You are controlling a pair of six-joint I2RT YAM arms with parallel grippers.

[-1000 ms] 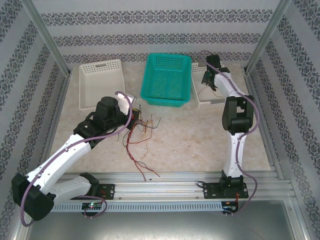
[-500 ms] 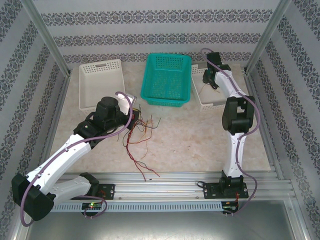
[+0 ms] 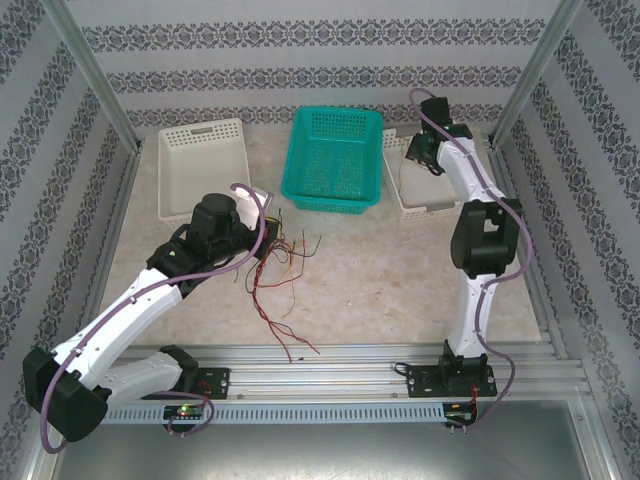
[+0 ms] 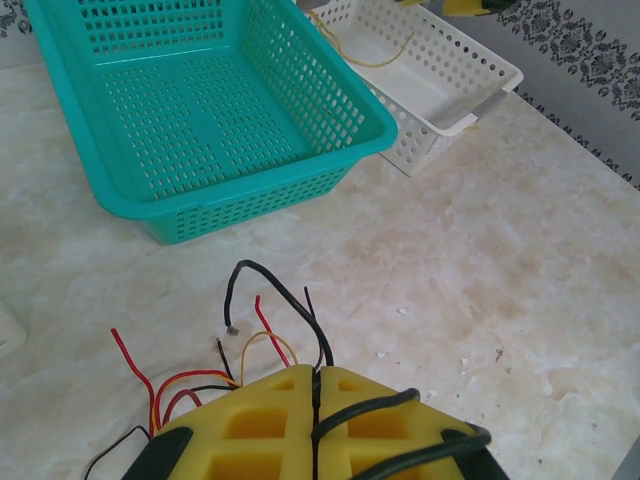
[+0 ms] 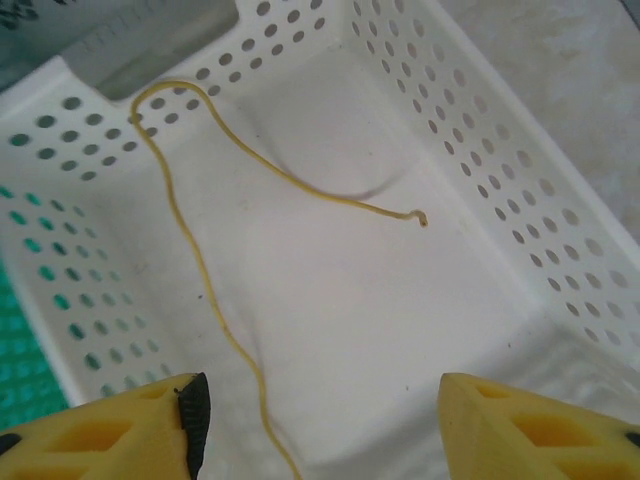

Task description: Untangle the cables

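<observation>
A tangle of thin red, yellow and black cables (image 3: 282,268) lies on the marble table in front of my left arm. My left gripper (image 3: 268,232) sits at the tangle's upper left edge. In the left wrist view that gripper (image 4: 318,372) is shut, with a black cable (image 4: 285,300) pinched in the seam and red and yellow strands (image 4: 180,385) fanning out to the left. My right gripper (image 3: 412,152) hovers over the right white basket (image 3: 415,208). It stands open (image 5: 318,400), and one yellow cable (image 5: 200,270) lies loose on the basket floor below, touching neither finger.
A teal basket (image 3: 332,205) stands at the back centre, with its near corner (image 4: 380,135) just ahead of my left gripper. Another white basket (image 3: 168,175) sits at the back left. Patterned walls and metal posts close in the sides.
The right gripper has opened over the right white basket, and its arm has shifted slightly right and back. The left arm and the tangle have not moved.
</observation>
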